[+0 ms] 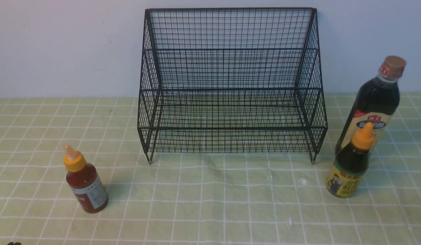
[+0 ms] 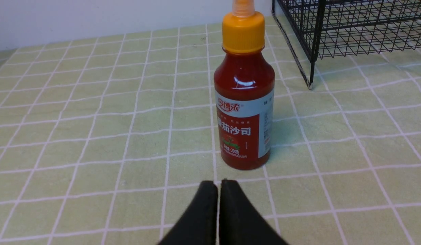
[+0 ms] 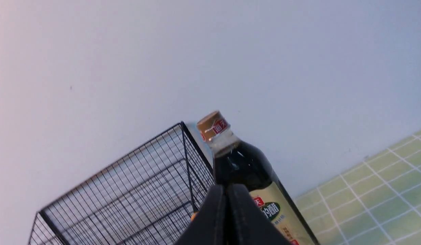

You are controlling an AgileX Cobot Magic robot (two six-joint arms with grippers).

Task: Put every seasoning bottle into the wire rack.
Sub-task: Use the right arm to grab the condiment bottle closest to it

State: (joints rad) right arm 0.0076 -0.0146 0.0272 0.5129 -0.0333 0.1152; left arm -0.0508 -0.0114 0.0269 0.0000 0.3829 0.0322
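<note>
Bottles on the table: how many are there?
3. The red-sauce bottle stands left of the wire rack. The small dark bottle stands right of the rack, just in front of the tall dark bottle. None is in the rack; none looks hidden.

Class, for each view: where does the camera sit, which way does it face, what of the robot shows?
Front: between the arms, facing the black wire-mesh rack; no arm clearly shows.
Left wrist: low, facing the red-sauce bottle; shut left hand shows.
Right wrist: tilted, facing the tall dark tan-capped bottle; shut right hand.
Shared: the rack.
</note>
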